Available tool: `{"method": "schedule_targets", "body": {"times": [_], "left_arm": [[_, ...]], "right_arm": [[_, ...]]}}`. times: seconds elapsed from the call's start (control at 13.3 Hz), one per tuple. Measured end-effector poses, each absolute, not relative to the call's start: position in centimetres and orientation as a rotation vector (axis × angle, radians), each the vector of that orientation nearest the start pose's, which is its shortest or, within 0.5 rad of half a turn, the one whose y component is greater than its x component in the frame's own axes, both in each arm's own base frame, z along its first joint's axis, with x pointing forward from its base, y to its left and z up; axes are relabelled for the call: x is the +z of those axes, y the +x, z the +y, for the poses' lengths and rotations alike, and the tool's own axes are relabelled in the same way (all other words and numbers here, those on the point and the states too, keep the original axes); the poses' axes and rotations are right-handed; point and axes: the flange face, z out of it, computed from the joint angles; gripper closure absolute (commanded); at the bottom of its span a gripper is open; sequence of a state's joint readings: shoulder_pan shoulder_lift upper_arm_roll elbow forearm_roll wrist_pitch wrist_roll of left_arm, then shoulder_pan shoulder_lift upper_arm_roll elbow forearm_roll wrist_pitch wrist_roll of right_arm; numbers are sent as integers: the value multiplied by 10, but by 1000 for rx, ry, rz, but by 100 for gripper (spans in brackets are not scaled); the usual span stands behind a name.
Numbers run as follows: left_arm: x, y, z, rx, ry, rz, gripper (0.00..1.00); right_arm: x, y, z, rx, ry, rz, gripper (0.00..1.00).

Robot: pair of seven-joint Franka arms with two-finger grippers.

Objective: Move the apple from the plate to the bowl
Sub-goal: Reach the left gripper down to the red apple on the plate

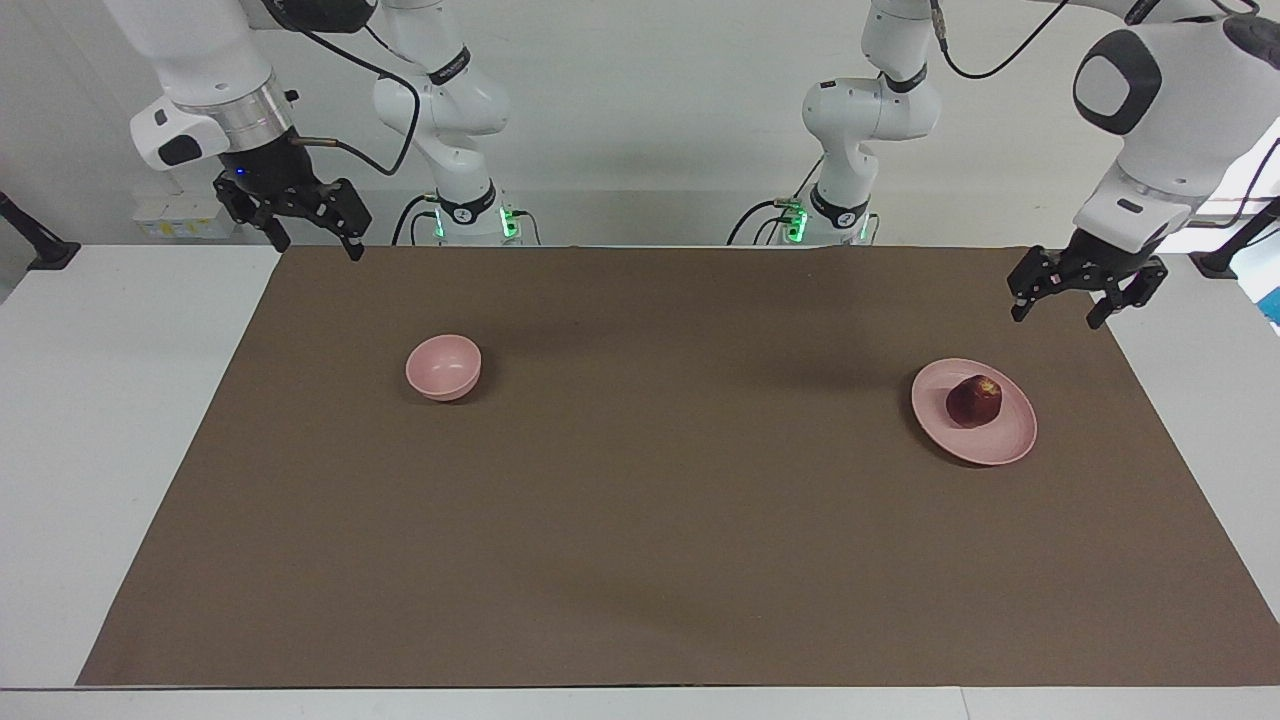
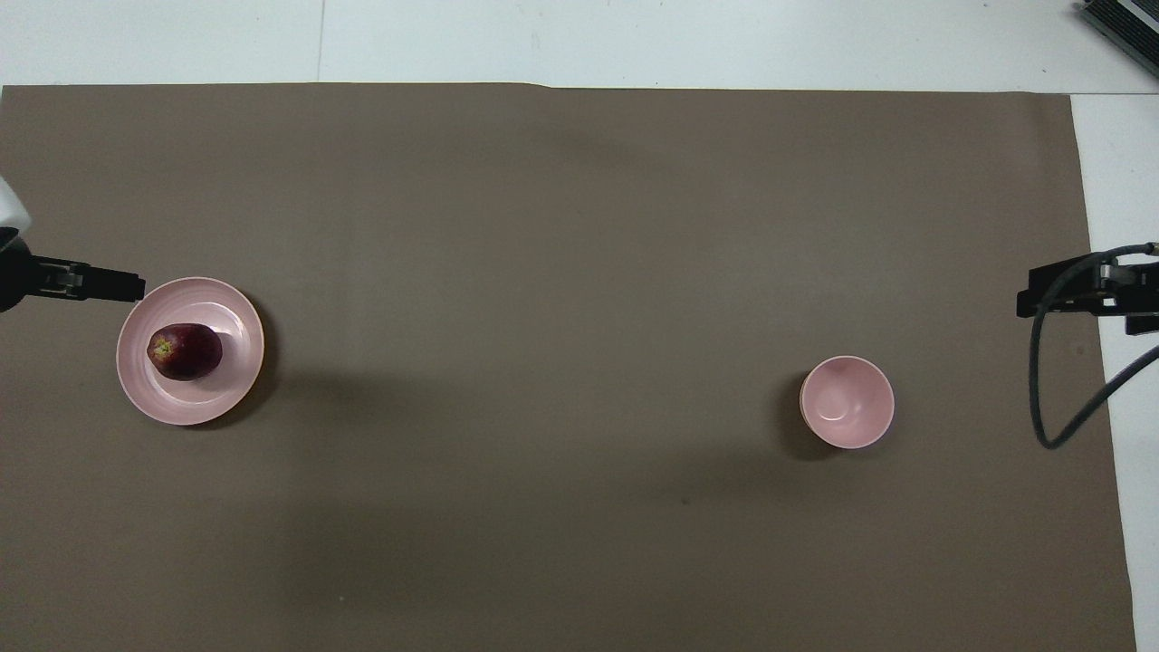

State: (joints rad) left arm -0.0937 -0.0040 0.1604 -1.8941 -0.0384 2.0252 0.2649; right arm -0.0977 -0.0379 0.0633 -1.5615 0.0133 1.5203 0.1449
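Matt brown mat (image 1: pixel 660 520) under smooth pink tableware.
The plate (image 1: pixel 1010 440) and bowl (image 1: pixel 443 367) look like satin plastic; the apple (image 1: pixel 974 400) shows a waxy sheen.

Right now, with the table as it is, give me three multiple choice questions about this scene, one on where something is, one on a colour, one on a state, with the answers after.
1. Where is the apple?
A. on the plate
B. in the bowl
C. on the bare brown mat

2. What colour is the bowl?
A. white
B. pale pink
C. green

3. How does the left gripper stand?
A. shut on the apple
B. resting inside the bowl
C. open in the air, holding nothing

Answers:
1 A, the apple sits on the flat plate toward the left arm's end.
2 B, the bowl matches the plate's pink.
3 C, its fingers are spread, above the mat beside the plate.
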Motion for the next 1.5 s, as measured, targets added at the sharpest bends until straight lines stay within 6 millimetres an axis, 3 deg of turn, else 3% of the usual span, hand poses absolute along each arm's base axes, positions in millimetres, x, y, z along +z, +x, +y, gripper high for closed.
{"method": "schedule_targets", "body": {"times": [0.53,0.67,0.9,1.35,1.5], "left_arm": [[398,588,57,-236,-3098,298,0],[370,582,61,-223,-3096,288,0],[346,566,60,-172,-3106,285,1],[341,548,56,-149,-3117,293,56],[342,548,56,-152,-3117,295,90]], "right_arm": [[645,538,-16,6,-3118,279,0],[645,538,-16,6,-3118,279,0],[645,538,-16,6,-3118,279,0],[645,538,-16,6,-3118,279,0],[645,538,-16,6,-3118,279,0]]}}
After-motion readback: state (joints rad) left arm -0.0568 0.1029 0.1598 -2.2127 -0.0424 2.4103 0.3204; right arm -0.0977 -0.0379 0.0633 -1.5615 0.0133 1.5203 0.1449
